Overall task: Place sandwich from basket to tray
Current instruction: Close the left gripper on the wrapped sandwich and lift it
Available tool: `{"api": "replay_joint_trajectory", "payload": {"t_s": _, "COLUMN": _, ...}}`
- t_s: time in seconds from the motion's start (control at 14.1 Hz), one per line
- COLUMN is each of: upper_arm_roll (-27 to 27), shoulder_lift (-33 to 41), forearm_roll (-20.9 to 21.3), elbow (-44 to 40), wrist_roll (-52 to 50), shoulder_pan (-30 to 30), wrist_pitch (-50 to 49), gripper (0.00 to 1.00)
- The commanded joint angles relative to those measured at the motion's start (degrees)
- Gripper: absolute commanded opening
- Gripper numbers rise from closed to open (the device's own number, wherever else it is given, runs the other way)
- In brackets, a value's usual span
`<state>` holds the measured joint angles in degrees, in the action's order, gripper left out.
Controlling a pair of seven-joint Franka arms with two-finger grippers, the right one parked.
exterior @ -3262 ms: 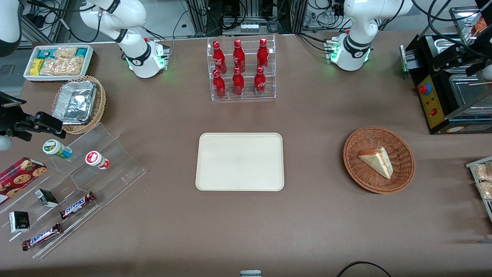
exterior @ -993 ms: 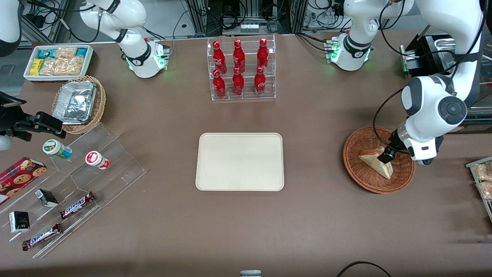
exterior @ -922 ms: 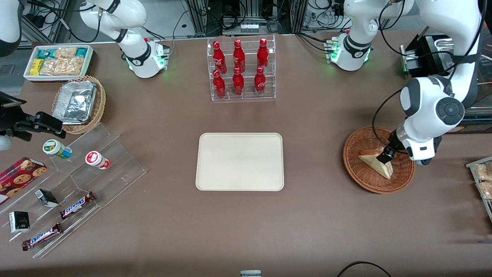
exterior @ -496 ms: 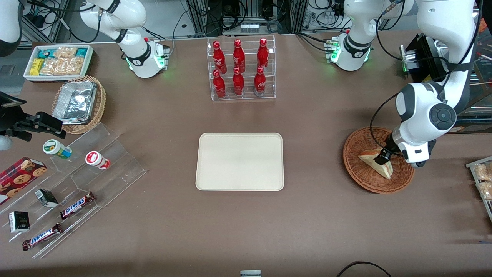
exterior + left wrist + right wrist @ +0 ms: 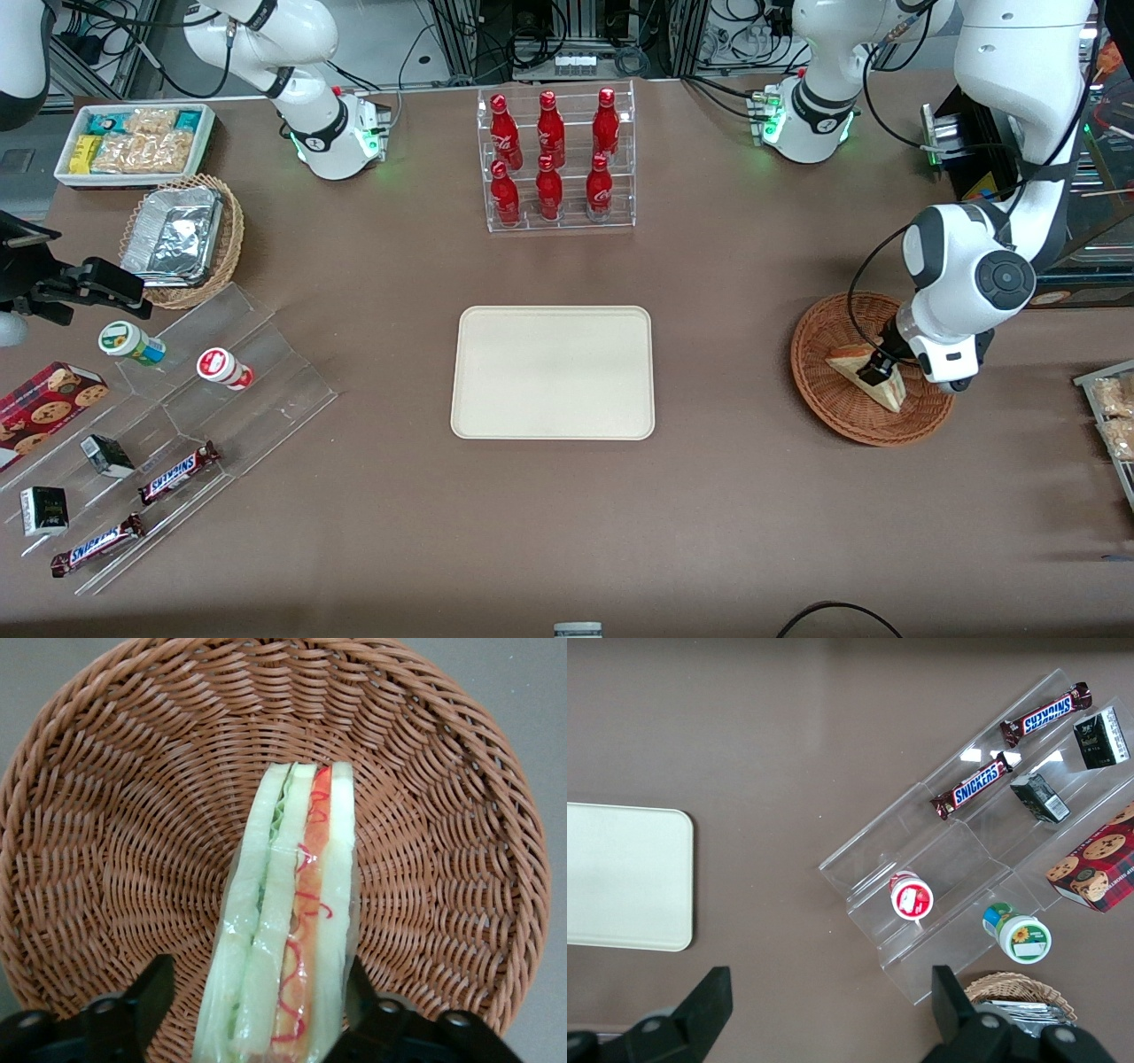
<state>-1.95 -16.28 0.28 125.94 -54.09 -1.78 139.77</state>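
The sandwich [image 5: 849,365], a wrapped white-bread wedge with pink and green filling, lies in the reddish-brown wicker basket [image 5: 824,409] toward the working arm's end of the table. My left gripper [image 5: 877,367] is down in the basket, over the sandwich. In the left wrist view the gripper [image 5: 257,997] is open, with its black fingers [image 5: 156,992] on either side of the sandwich [image 5: 292,895]. One finger is at the wrapper's edge; the other stands a little off it. The basket's weave [image 5: 115,815] fills that view. The cream tray [image 5: 554,372] lies bare mid-table and shows in the right wrist view [image 5: 625,877].
A clear rack of red bottles [image 5: 561,159] stands farther from the camera than the tray. A black machine [image 5: 970,168] stands near the basket, and a rack of packaged snacks [image 5: 1112,416] sits at the table's edge. Acrylic snack steps [image 5: 195,399] lie toward the parked arm's end.
The left arm came in over the basket and brought its gripper down to the sandwich. In the last second the wrist edged a little toward the tray. The sandwich has not moved.
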Motion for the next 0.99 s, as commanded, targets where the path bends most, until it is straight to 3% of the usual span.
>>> {"api": "replay_joint_trajectory", "payload": {"t_s": 0.0, "upper_arm_roll": 0.02, "shoulder_lift": -0.42, "forearm_roll": 0.69, "elbow": -0.87, "wrist_roll": -1.28, "shoulder_pan": 0.11, "wrist_pitch": 0.5, "gripper": 0.12}}
{"api": "replay_joint_trajectory", "payload": {"t_s": 0.28, "upper_arm_roll": 0.02, "shoulder_lift": 2.2, "forearm_roll": 0.78, "elbow": -1.14, "wrist_roll": -1.36, "shoulder_pan": -0.59, "wrist_pitch": -1.85, "gripper": 0.08}}
{"api": "replay_joint_trajectory", "payload": {"t_s": 0.57, "upper_arm_roll": 0.11, "shoulder_lift": 8.09, "forearm_roll": 1.13, "elbow": -5.08, "wrist_roll": -0.05, "shoulder_pan": -2.78, "wrist_pitch": -16.08, "gripper": 0.05}}
{"api": "replay_joint_trajectory", "payload": {"t_s": 0.92, "upper_arm_roll": 0.28, "shoulder_lift": 11.62, "forearm_roll": 2.88, "elbow": -13.94, "wrist_roll": -2.23, "shoulder_pan": -10.95, "wrist_pitch": -31.9, "gripper": 0.05}}
